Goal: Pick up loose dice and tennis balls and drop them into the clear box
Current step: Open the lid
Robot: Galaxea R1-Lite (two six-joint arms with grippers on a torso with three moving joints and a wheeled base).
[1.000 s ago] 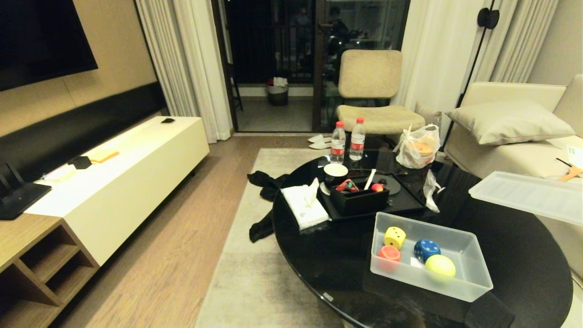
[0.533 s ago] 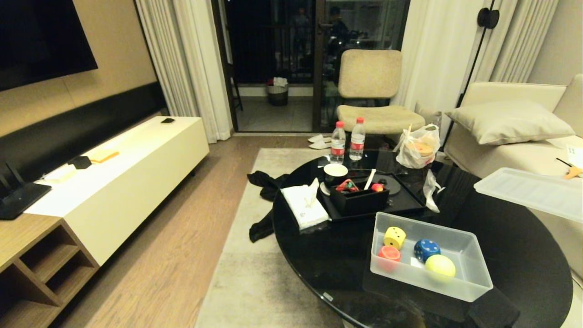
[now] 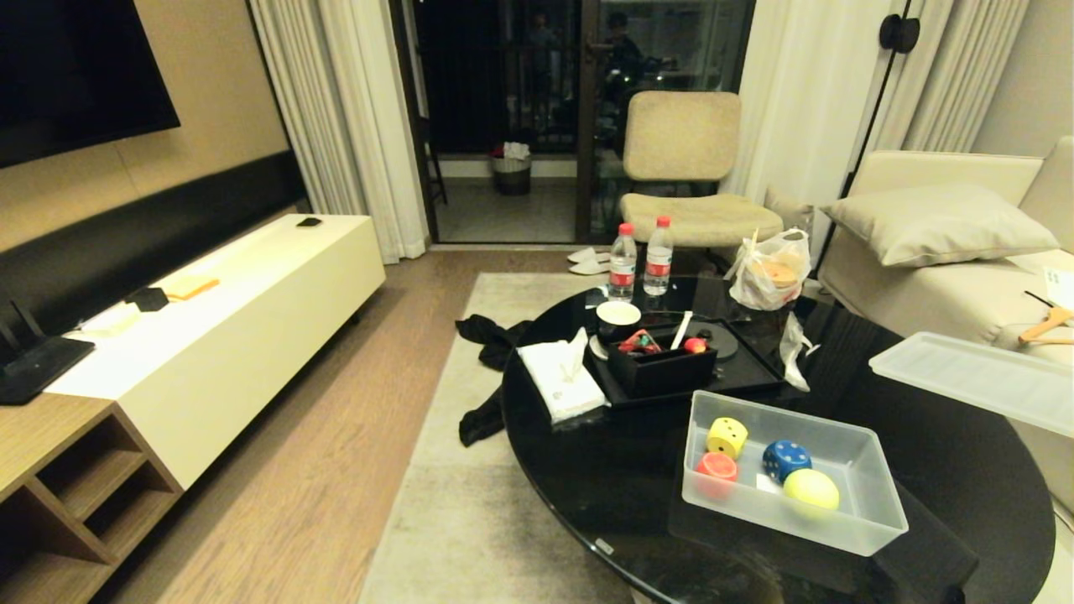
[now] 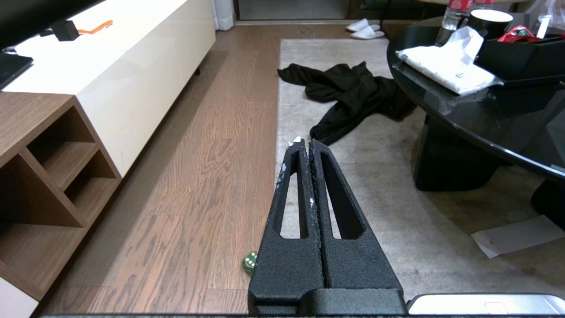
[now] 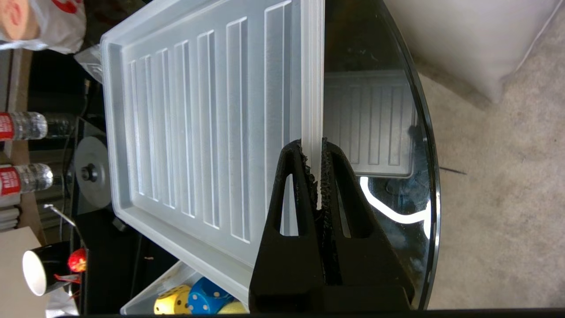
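Lid point(image 5: 198, 132): held by one rim only, above the black table point(image 3: 604, 470) right of the clear box point(image 3: 873, 520). You risk it pivoting or slipping out. Right gripper point(image 5: 317, 176): pinched onto that rim. Left gripper point(image 4: 304, 145): closed, empty, over the floor. Box holds yellow die point(image 3: 727, 437), blue die point(image 3: 785, 459), red die point(image 3: 717, 466), tennis ball point(image 3: 811, 488); green die point(image 4: 250, 261) lies loose on the floor.

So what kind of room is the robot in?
Most likely a home living room. There's a cream sofa with a pillow, a big dark TV screen on the wall above a low white cabinet, and a round black coffee table.
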